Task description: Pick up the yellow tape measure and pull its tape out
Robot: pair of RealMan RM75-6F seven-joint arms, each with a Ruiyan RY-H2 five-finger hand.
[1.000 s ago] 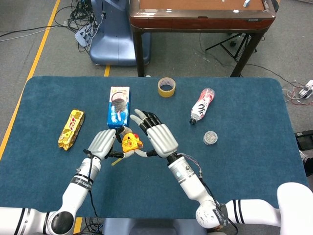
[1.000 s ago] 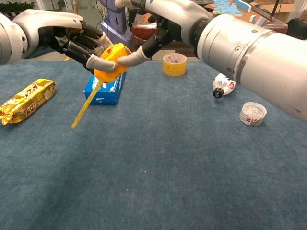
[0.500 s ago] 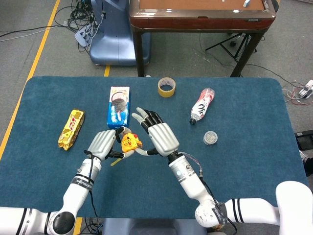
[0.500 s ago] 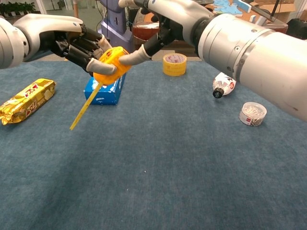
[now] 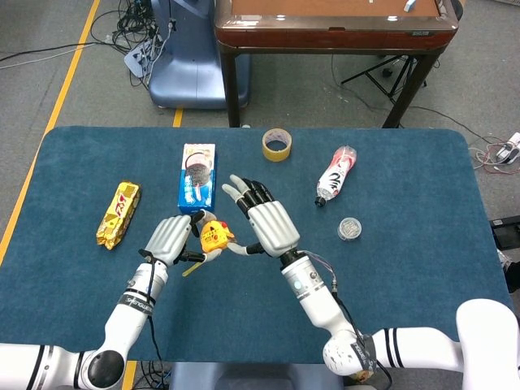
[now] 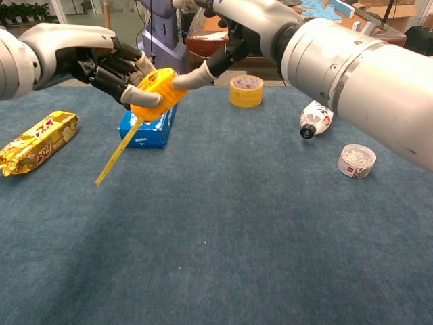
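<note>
The yellow tape measure point(image 5: 215, 236) point(image 6: 157, 91) is held above the blue table, gripped in my left hand point(image 5: 169, 237) point(image 6: 111, 64). A short length of yellow tape point(image 6: 118, 152) point(image 5: 193, 267) sticks out of the case, slanting down to the left, and its end hangs free. My right hand point(image 5: 268, 223) point(image 6: 237, 27) is just right of the case. Its thumb point(image 6: 193, 76) touches the case's right side, and its other fingers are spread upward, away from it.
A blue cookie box point(image 5: 197, 175) point(image 6: 145, 128) lies just behind the hands. A gold snack bar point(image 5: 119, 214) point(image 6: 37, 142) is at the left. A tape roll point(image 5: 277, 145), a fallen bottle point(image 5: 335, 175) and a small round container point(image 5: 350, 228) lie to the right.
The tape's free end has crept slightly further out, down and to the left. Both hands have stayed almost where they were.
</note>
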